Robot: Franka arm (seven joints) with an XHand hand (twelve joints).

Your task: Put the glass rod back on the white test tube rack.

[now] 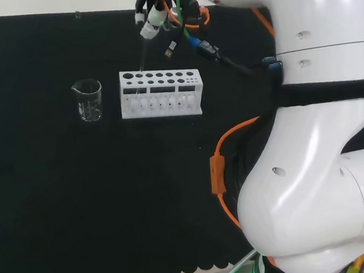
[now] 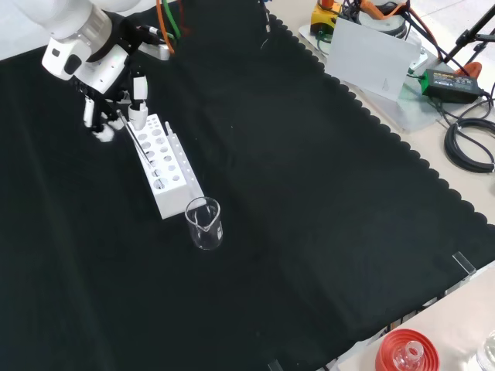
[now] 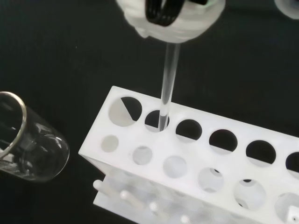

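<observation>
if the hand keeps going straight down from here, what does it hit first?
Likely the white test tube rack: the hand holds the glass rod upright, its tip in a top-row hole near the beaker end. Depth unclear.

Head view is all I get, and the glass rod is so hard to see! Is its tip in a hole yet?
Observer: Yes. In the wrist view the glass rod goes down into a hole in the white test tube rack, the second one from the end nearest the beaker.
Operator: Is the robot hand holding the rod?
Observer: The wrist view shows the robot hand with its fingertips pinched on the rod's top end.
Operator: Is the rod straight up?
Observer: Not quite. In the front view it slants from the robot hand down toward the rack.
Operator: Anything in the beaker?
Observer: It looks empty in the front view.
</observation>
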